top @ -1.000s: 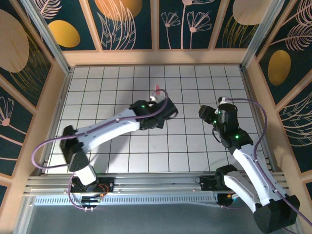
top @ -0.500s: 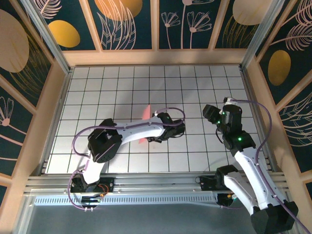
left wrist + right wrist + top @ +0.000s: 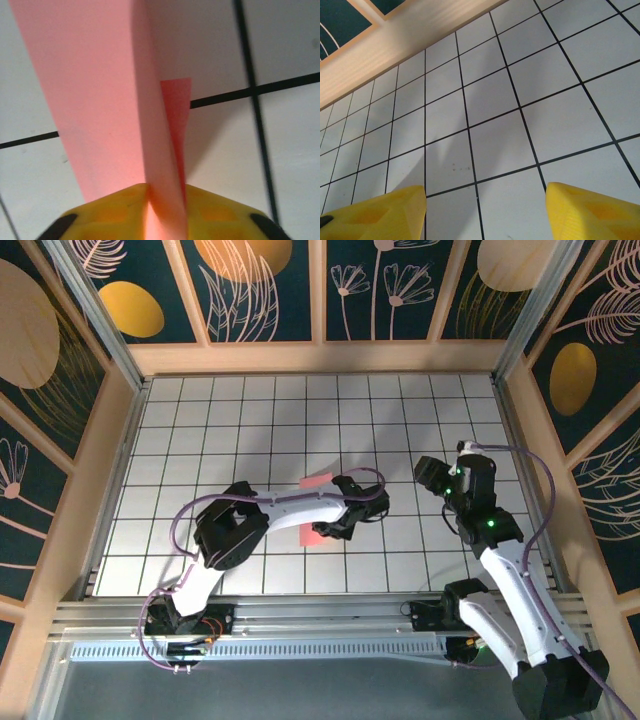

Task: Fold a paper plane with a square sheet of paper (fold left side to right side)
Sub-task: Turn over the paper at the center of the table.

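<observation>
Left wrist: left claw [image 3: 165, 216] nearly closed, yellow plastic fingers [image 3: 110, 212] opening around thin matte salmon-pink paper [image 3: 95, 100]. Paper folded, layered edges, sharp crease running straight ahead from the fingers, above white grid tiles [image 3: 292, 150]. Right wrist: right claw [image 3: 485, 210] wide open, holds nothing, tiles ahead.
</observation>
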